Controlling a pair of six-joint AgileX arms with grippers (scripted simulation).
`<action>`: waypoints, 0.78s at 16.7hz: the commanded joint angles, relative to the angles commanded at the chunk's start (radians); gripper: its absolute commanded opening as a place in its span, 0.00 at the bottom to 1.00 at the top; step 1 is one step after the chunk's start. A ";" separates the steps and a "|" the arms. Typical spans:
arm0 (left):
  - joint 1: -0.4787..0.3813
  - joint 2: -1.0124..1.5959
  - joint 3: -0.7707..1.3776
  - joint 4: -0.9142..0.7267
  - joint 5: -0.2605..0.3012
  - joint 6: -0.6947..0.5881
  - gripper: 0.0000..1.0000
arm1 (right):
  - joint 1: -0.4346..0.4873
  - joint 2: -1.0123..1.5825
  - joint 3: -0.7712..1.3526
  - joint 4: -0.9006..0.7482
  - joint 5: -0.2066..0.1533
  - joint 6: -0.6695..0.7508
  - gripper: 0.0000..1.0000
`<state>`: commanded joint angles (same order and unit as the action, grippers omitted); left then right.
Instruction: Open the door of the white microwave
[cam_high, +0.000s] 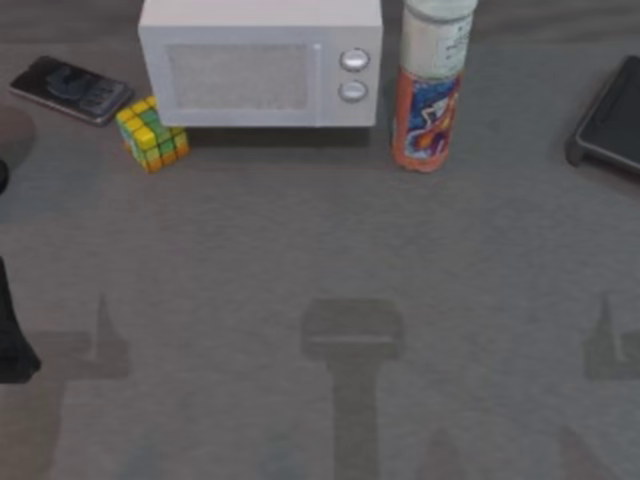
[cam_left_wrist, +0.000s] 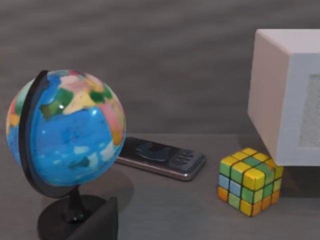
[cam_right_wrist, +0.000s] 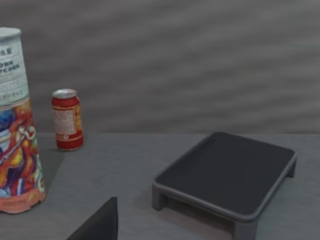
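The white microwave (cam_high: 262, 60) stands at the back of the table, a little left of centre, and its side wall shows in the left wrist view (cam_left_wrist: 287, 95). Its door (cam_high: 235, 77), white with a speckled grey window, lies flat against the front, shut. Two silver knobs (cam_high: 353, 75) sit to the door's right. My left arm (cam_high: 12, 345) is parked at the table's left edge, far from the microwave; one dark finger (cam_left_wrist: 102, 222) of its open gripper shows. My right gripper is out of the top view; one finger (cam_right_wrist: 102, 222) shows, open and empty.
A colour cube (cam_high: 152, 133) sits by the microwave's front left corner, with a phone (cam_high: 72, 90) and a globe (cam_left_wrist: 65, 130) further left. An orange-labelled bottle (cam_high: 430, 90) stands right of the microwave. A red can (cam_right_wrist: 66, 120) and a dark tray (cam_high: 612, 115) are at the right.
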<state>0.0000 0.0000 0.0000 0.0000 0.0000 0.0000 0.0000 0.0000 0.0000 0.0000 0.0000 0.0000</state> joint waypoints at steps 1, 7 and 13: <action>0.000 0.000 0.000 0.000 0.000 0.000 1.00 | 0.000 0.000 0.000 0.000 0.000 0.000 1.00; -0.035 0.108 0.139 -0.075 -0.001 -0.018 1.00 | 0.000 0.000 0.000 0.000 0.000 0.000 1.00; -0.137 0.474 0.569 -0.321 -0.020 -0.077 1.00 | 0.000 0.000 0.000 0.000 0.000 0.000 1.00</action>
<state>-0.1367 0.4738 0.5692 -0.3209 -0.0198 -0.0771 0.0000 0.0000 0.0000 0.0000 0.0000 0.0000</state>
